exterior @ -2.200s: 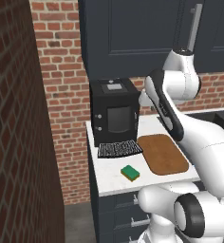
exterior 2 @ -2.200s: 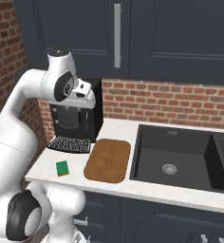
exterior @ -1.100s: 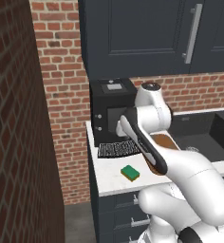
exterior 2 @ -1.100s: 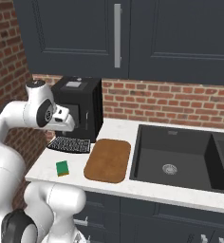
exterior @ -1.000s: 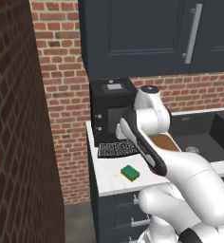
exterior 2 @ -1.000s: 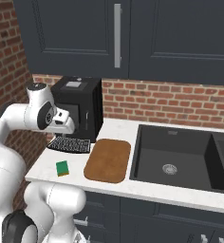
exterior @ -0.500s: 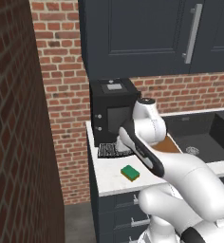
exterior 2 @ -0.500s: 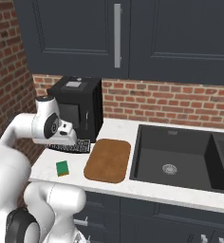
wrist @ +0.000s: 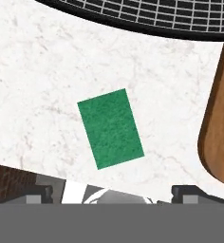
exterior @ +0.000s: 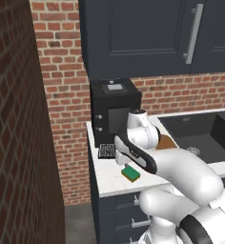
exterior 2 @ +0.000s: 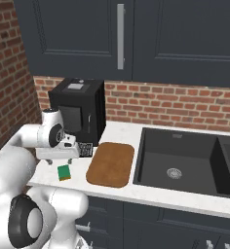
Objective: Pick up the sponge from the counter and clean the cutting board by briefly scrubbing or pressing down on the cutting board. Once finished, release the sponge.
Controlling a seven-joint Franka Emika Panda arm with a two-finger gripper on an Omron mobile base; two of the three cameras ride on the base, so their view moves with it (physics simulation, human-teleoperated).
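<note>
Lowered from beside the upper cabinets, the pincer (wrist: 111, 192) now hangs just above the white desk (wrist: 42, 85) with its jaws spread wide and empty. Directly beneath it, between the two fingertips (wrist: 38, 193), the green sponge (wrist: 110, 128) lies flat and slightly skewed on the desk. Just beside the sponge sits the wooden cutting board (wrist: 220, 128), and beyond it the black ribbed mat (wrist: 156, 14).

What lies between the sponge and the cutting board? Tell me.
Nothing: in the hand view, bare white counter separates the sponge from the cutting board. They lie apart.
</note>
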